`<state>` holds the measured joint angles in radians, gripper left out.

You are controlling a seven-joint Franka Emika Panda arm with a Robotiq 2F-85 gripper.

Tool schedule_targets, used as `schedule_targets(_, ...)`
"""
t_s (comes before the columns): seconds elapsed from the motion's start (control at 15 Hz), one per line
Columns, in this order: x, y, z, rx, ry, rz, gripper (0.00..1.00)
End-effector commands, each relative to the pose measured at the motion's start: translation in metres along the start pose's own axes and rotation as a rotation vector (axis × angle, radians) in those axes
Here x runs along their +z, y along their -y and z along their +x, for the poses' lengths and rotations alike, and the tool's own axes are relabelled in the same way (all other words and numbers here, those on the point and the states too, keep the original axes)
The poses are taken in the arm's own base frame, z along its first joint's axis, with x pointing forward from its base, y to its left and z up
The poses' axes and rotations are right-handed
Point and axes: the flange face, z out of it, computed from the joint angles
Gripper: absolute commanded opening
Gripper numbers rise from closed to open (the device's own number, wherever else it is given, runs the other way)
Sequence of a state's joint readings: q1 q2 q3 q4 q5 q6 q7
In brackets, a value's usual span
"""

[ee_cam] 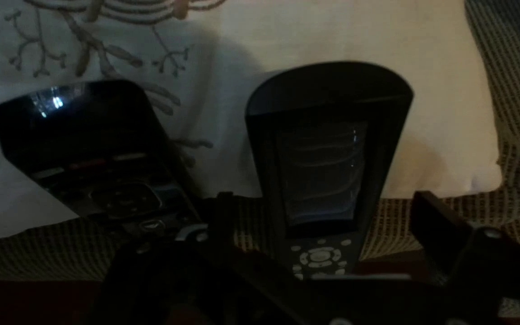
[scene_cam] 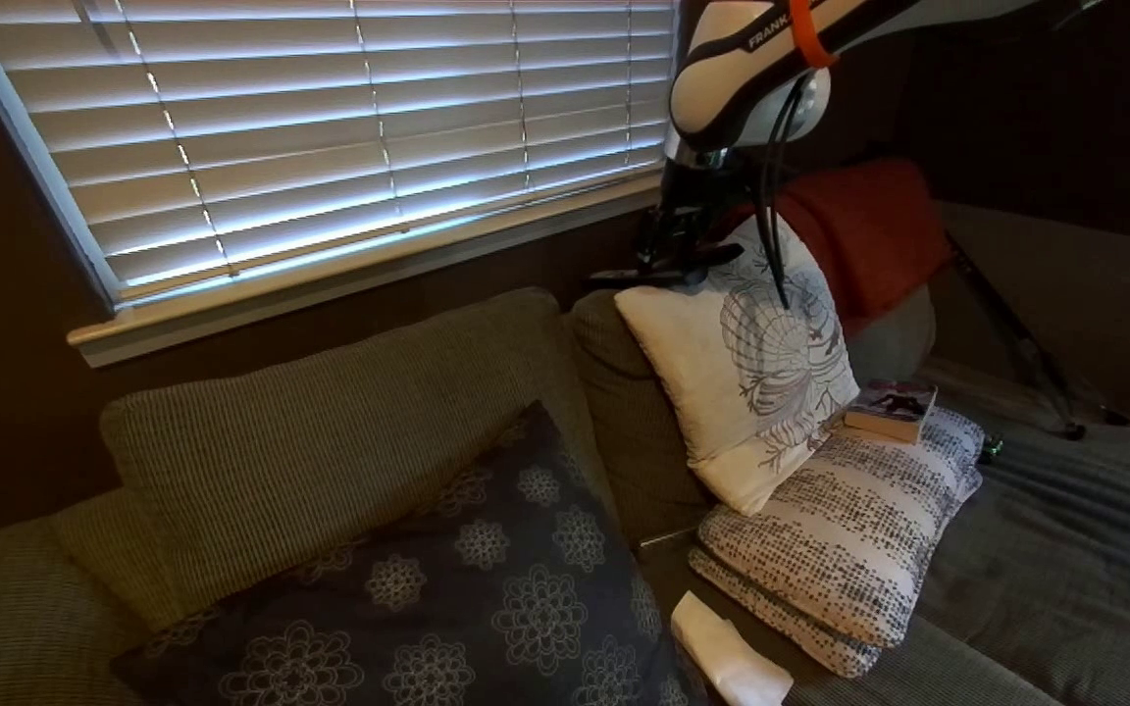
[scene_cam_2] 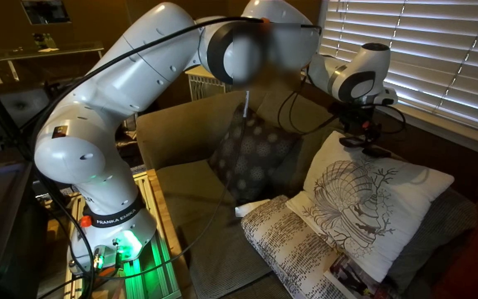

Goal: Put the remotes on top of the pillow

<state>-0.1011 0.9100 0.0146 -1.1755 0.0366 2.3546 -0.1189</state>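
A white pillow (scene_cam_2: 367, 199) leans, its lower edge over the banded pillow (scene_cam: 840, 529). The tool (ee_cam: 325, 203) stands spread wide, holding nothing. At the white pillow's upper edge, one remote (ee_cam: 323, 176) shows between the tool's sides, clear of both; another remote (ee_cam: 93, 149) is just beside it.

White pillow (scene_cam: 746, 382) leans back, shell-and-coral print facing out. Red cloth (scene_cam: 869, 235) drapes behind it; book (scene_cam: 891, 410) lies at its lower edge. Dark cushion (scene_cam: 472, 588) with pale flower motifs leans too; white piece (scene_cam: 734, 657), cloth or paper unclear, beside it. Slatted blinds (scene_cam: 330, 127) hang above pale sill (scene_cam: 379, 257).
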Motion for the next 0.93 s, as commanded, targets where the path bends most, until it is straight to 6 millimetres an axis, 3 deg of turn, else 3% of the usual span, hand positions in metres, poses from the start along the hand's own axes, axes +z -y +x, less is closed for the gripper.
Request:
schedule_targets(0.0, 0.009, 0.004, 0.008, 0.016, 0.009, 0.006, 1.00)
schedule_targets(0.67, 0.026, 0.009, 0.012, 0.008, 0.009, -0.005, 1.00)
schedule_targets(0.73, 0.027, 0.009, 0.012, 0.007, 0.011, -0.004, 0.93)
schedule_targets(0.8, 0.027, 0.009, 0.013, 0.007, 0.012, -0.003, 0.72)
schedule_targets(0.87, 0.028, 0.010, 0.013, 0.006, 0.013, -0.002, 0.69)
